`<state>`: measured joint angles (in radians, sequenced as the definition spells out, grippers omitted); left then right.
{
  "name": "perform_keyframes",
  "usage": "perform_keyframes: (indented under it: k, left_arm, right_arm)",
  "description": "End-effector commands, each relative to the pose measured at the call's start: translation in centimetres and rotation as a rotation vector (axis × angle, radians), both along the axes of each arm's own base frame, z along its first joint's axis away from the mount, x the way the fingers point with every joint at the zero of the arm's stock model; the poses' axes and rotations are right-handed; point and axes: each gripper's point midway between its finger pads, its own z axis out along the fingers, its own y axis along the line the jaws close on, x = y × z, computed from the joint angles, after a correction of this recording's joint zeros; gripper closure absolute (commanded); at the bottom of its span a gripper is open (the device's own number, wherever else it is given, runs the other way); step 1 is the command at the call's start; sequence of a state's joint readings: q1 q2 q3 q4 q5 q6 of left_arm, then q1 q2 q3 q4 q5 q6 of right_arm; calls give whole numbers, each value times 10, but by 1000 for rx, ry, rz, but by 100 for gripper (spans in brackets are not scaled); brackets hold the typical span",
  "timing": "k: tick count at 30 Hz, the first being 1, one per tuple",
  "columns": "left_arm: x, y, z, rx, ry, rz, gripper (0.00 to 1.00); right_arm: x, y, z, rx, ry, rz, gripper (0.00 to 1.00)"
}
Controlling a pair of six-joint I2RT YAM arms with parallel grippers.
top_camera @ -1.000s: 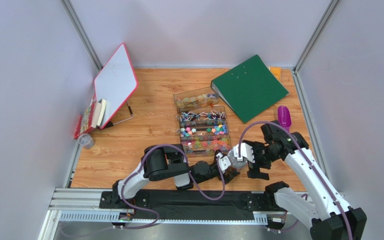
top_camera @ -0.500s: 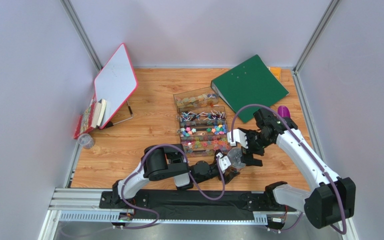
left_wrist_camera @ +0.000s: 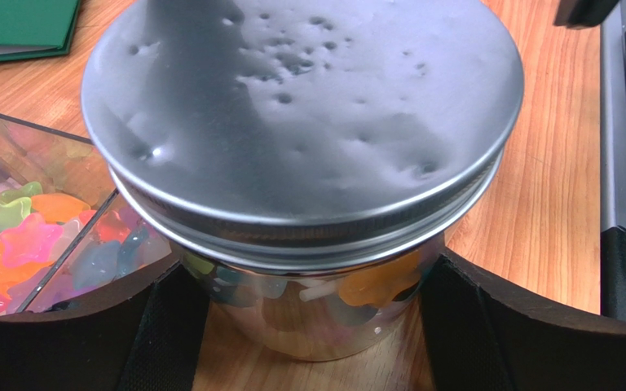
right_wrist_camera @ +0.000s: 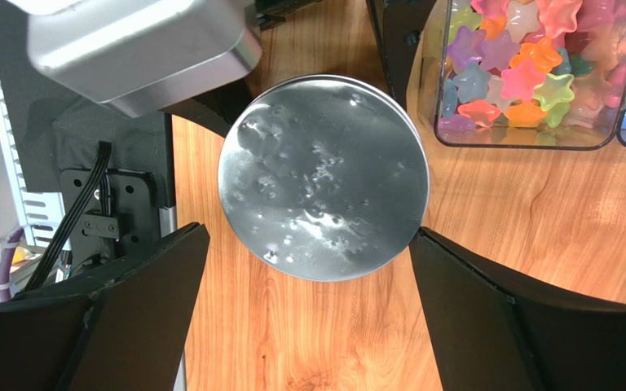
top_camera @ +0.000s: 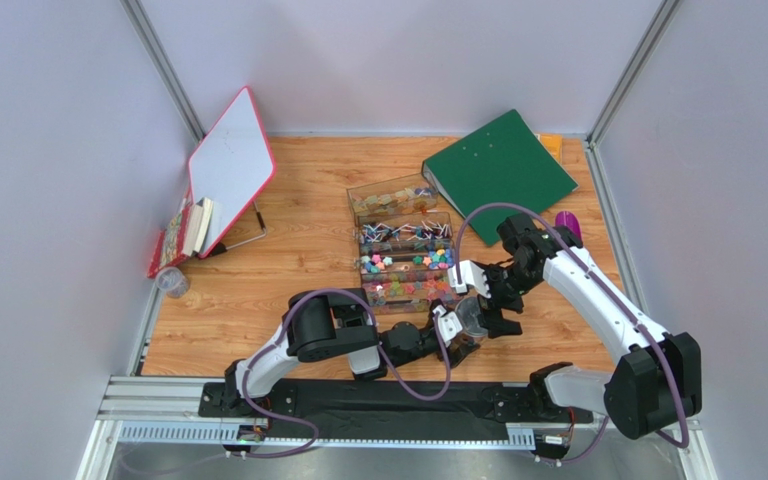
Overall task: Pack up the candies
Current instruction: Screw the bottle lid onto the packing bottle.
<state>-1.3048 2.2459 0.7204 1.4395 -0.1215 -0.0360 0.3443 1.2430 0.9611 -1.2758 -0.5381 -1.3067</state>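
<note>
- The left jaws are clamped on the glass body of the jar [left_wrist_camera: 308, 322], one finger on each side below the rim. They hold it upright, low over the worktop [left_wrist_camera: 536, 204]. I can't tell whether its base rests there.
- The right jaws hang spread wide, just to the right of the metal lid [right_wrist_camera: 323, 175], tilted towards it. As far as I can see they touch nothing.
- The lid sits on the jar's mouth and looks level from the left wrist view. Whether it is threaded home I can't say.
- Some of the candies [left_wrist_camera: 377, 281] show through the glass under the lid. Many more, bright and star-shaped, lie in the clear candy box [right_wrist_camera: 528, 140] just beside the jar.
- My read is that filling is done and the step in hand is closing the jar, with the right arm there to grip and turn the lid.
- To do it well, the right jaws should be centred on the lid and come down until the fingers meet its metal band, not the glass. Then they should close squarely so the lid doesn't tip.
- The left grip needs to be firm, because smooth glass could spin along with the lid.
- The box wall is close on one side, so the finger there needs room or it will nudge the box.
- Further out, the purple scoop [top_camera: 568, 222] and green binder [top_camera: 498, 175] lie well apart from all this.
</note>
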Motion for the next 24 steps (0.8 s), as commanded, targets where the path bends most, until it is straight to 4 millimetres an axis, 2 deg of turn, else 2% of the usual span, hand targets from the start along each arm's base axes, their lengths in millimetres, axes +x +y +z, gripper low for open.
perform_keyframes:
  k: [1, 10, 16, 20, 24]
  left_arm:
    - [-6, 50, -100, 363, 62, 23, 100]
    - [1, 53, -96, 343, 49, 47, 100]
    - [2, 55, -96, 355, 30, 43, 100]
    - [-5, 55, -101, 360, 49, 11, 100]
    - [-14, 56, -109, 378, 58, -22, 100]
  right_arm:
    - [-12, -2, 5, 19, -32, 26, 0]
    - [-54, -22, -20, -62, 36, 21, 0]
    - [-74, -32, -16, -91, 33, 10, 0]
    - [-59, -45, -9, -158, -62, -39, 0]
    - [-29, -42, 10, -138, -171, -75, 0]
